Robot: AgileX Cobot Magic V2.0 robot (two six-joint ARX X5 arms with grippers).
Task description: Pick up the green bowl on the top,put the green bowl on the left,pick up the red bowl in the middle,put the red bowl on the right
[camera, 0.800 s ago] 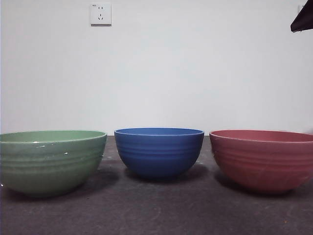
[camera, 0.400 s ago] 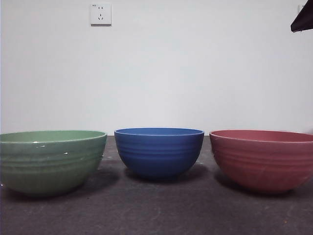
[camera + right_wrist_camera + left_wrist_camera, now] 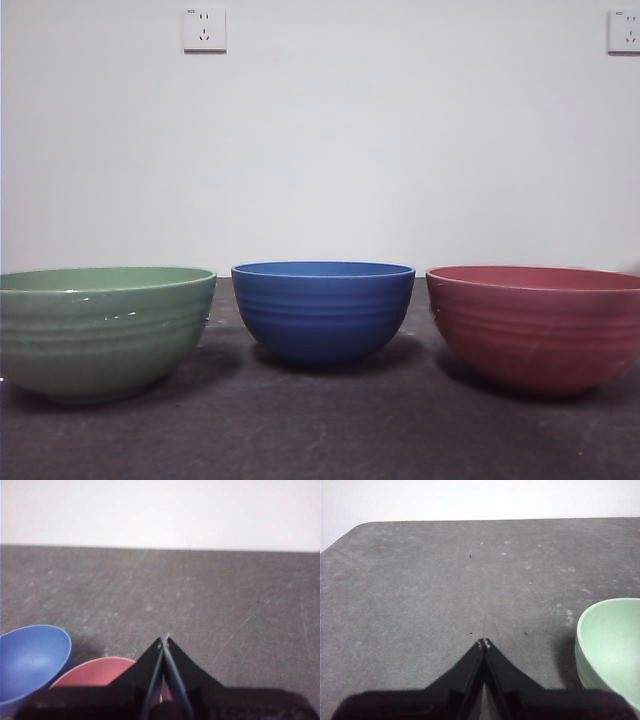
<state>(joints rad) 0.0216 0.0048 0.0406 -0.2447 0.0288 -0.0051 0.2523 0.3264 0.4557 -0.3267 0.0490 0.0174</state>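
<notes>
Three round ribbed bowls stand apart in a row on the dark grey tabletop (image 3: 320, 430): the glossy sage-green bowl (image 3: 100, 330) on the left, a blue bowl (image 3: 323, 310) in the middle (set farther back), the dusty pinkish-red bowl (image 3: 535, 325) on the right; the left hand (image 3: 484, 643) hangs beside the green one with jaws pressed together, empty; the right hand (image 3: 165, 640) hangs above the red bowl's rim, likewise closed and empty.
</notes>
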